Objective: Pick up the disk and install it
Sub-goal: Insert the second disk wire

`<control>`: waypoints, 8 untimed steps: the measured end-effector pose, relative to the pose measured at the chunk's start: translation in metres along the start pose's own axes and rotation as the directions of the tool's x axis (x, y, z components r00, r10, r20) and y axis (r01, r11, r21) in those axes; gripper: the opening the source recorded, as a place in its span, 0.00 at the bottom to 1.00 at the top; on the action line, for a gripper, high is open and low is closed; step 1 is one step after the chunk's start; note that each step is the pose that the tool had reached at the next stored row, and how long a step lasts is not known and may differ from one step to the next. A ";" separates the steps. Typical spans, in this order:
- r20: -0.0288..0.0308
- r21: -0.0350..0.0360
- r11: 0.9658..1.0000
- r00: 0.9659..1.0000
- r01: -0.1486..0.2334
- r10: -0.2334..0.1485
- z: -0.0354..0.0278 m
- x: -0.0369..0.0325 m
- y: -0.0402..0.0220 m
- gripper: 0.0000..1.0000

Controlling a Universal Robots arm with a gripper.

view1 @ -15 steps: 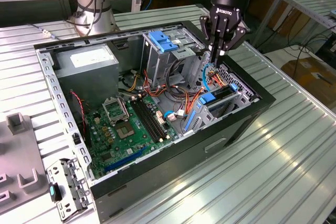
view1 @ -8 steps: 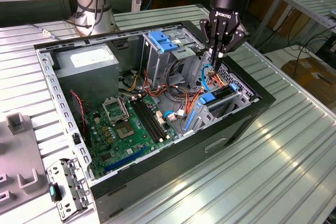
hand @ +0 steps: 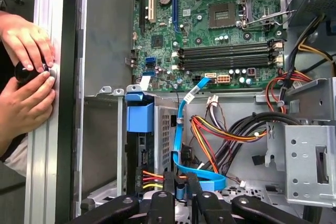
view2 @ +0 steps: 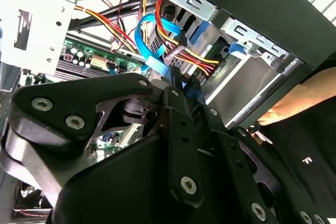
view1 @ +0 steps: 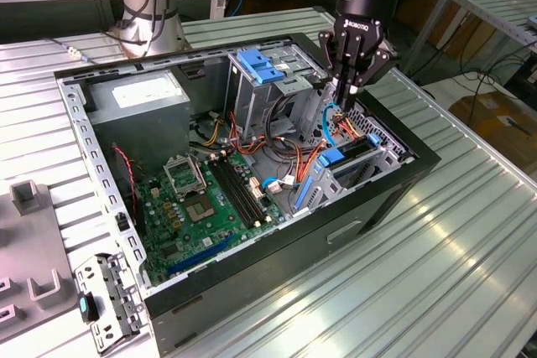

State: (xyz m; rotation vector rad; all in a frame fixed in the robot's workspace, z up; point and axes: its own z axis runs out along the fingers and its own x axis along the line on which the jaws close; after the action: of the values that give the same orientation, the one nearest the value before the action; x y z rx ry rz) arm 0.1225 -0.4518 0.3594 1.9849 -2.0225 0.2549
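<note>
The disk (hand: 140, 153) sits edge-on in the drive bay at the front corner of the open computer case (view1: 277, 257), a blue side rail (hand: 140, 117) along it. Red, yellow and black power wires (hand: 152, 179) run to its end. In the exterior view the disk's bay (view1: 351, 155) lies at the case's right end, just below my gripper (view1: 346, 94). My gripper (hand: 182, 195) is shut on the end of a blue flat data cable (hand: 181, 129) right beside the disk's connectors. The second wrist view has the fingertips (view2: 176, 85) closed where that blue cable (view2: 149, 43) ends.
A grey metal cage with a blue handle (view1: 260, 69) stands to the left of my gripper in the exterior view. A grey box with a white sticker (view1: 138, 98) fills the far corner, and the green motherboard (view1: 205, 199) lies on the case floor. A person's hands (hand: 26, 72) hold something black beside the case.
</note>
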 end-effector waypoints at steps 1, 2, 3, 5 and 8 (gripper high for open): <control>-0.001 0.000 1.000 1.000 0.000 0.000 0.0012 -0.0004 -0.0001 0.24; -0.001 0.000 1.000 1.000 0.000 0.000 0.0024 -0.0008 -0.0002 0.22; -0.001 0.000 1.000 1.000 0.000 0.000 0.0024 -0.0008 -0.0002 0.22; -0.001 0.000 1.000 1.000 0.000 0.000 0.0026 -0.0007 -0.0001 0.16; 0.000 0.006 1.000 1.000 -0.002 0.002 0.0034 0.0001 0.0068 0.16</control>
State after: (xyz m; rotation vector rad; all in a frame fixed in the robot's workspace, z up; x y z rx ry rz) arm 0.1155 -0.4528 0.3567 1.9863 -2.0262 0.2616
